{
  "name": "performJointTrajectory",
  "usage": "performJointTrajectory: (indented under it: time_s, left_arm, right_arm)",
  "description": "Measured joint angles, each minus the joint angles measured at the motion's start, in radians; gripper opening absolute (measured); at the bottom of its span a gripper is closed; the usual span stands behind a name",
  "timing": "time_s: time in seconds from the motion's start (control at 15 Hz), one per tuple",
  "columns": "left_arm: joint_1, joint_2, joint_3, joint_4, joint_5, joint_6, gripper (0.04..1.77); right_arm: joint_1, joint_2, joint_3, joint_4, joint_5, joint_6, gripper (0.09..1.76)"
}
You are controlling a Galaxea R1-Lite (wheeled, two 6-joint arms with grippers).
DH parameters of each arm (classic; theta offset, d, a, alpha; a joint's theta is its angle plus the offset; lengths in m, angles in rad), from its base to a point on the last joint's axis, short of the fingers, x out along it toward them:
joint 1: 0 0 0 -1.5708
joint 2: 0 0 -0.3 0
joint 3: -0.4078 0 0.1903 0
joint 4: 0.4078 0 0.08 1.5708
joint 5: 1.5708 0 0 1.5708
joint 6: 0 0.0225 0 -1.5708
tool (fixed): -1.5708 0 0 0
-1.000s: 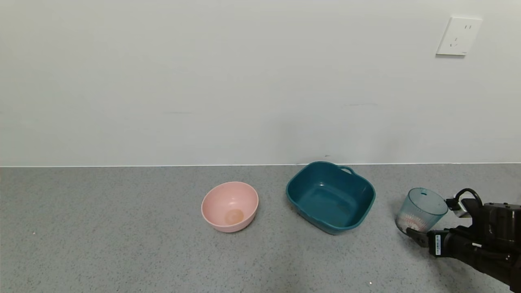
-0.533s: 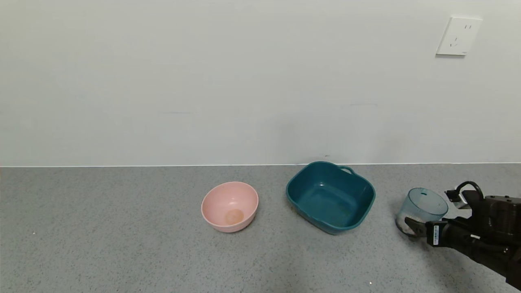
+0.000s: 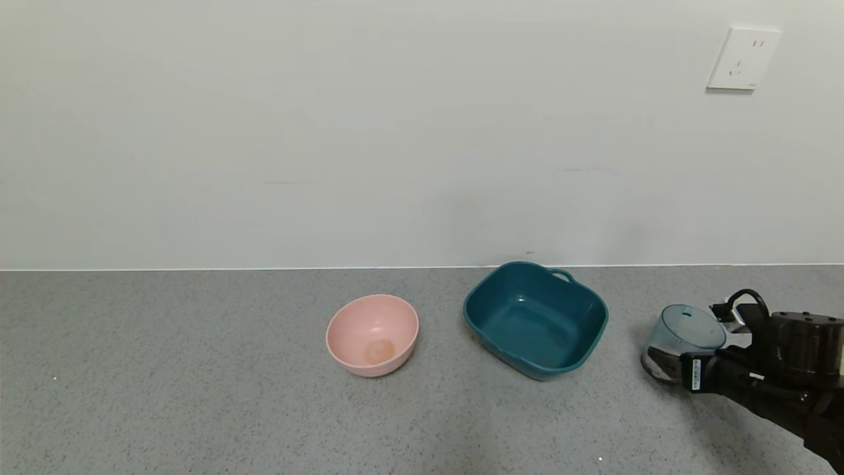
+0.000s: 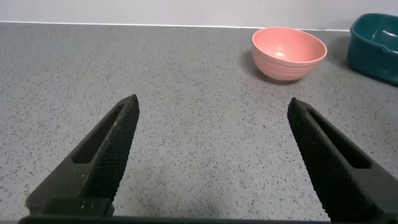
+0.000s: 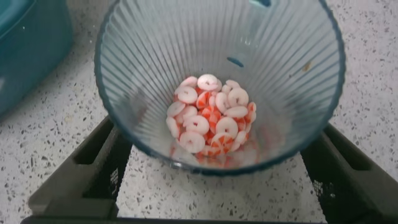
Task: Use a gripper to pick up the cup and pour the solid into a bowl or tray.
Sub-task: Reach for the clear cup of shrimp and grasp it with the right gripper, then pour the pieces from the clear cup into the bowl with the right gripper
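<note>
- Hovering low over the speckled grey surface [image 3: 198, 396] at far left, the left gripper [image 4: 211, 158] has its fingers [image 4: 102, 155] spread wide, holding nothing.
- Pink bowl [image 3: 372, 334] sits left of the teal tub [image 3: 535, 319].
- Right of the tub, the cup [image 3: 682, 340] holds the solid [image 5: 211, 115].
- Right gripper [image 3: 686, 369] fingers [image 5: 87, 168] flank the cup's base; they are not gripping it yet.

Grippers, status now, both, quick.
Left gripper: open, empty.
Right gripper: fingers around the cup; not clamped yet.

pink bowl [image 3: 372, 335] on grey counter [image 3: 198, 396], wall socket [image 3: 743, 59]
</note>
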Motion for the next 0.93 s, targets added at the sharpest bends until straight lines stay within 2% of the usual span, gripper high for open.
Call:
performJointTrajectory:
  time_s: [0.4, 0.47, 0.53, 0.93]
  left_arm:
    - [0.000, 0.000, 0.000, 0.000, 0.000, 0.000, 1.72]
    - [0.000, 0.000, 0.000, 0.000, 0.000, 0.000, 1.72]
    - [0.000, 0.000, 0.000, 0.000, 0.000, 0.000, 1.72]
    - [0.000, 0.000, 0.000, 0.000, 0.000, 0.000, 1.72]
  right_arm:
    - [-0.001, 0.012, -0.010, 0.001, 0.000, 0.000, 1.71]
    - [-0.001, 0.015, -0.010, 0.000, -0.002, 0.000, 1.50]
    - [-0.001, 0.019, -0.013, 0.000, -0.003, 0.000, 1.38]
    - [-0.001, 0.029, -0.018, 0.000, -0.002, 0.000, 1.32]
